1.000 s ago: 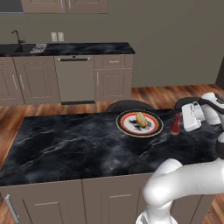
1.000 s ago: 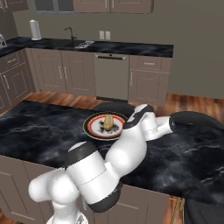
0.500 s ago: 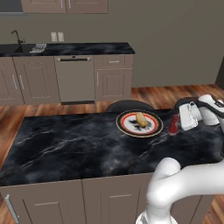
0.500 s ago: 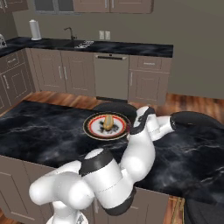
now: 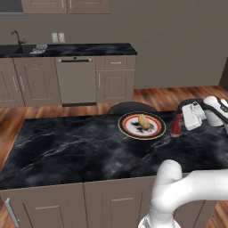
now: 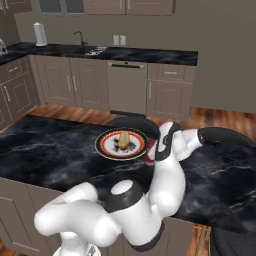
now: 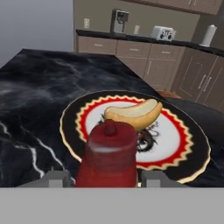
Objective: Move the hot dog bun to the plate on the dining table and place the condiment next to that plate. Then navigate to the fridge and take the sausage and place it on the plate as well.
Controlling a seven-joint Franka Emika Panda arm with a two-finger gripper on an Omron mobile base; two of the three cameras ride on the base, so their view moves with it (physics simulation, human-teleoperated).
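Hand view: claw [image 7: 107,178] clenched on condiment [image 7: 108,153], bottle upright between fingertips, just beside plate [image 7: 192,162] | left base view: condiment [image 5: 176,125] at plate's [image 5: 129,130] right rim on dining surface [image 5: 67,147]; hot dog bun [image 5: 144,121] lying on plate centre | right base view: bun [image 6: 123,139] on plate [image 6: 107,150]
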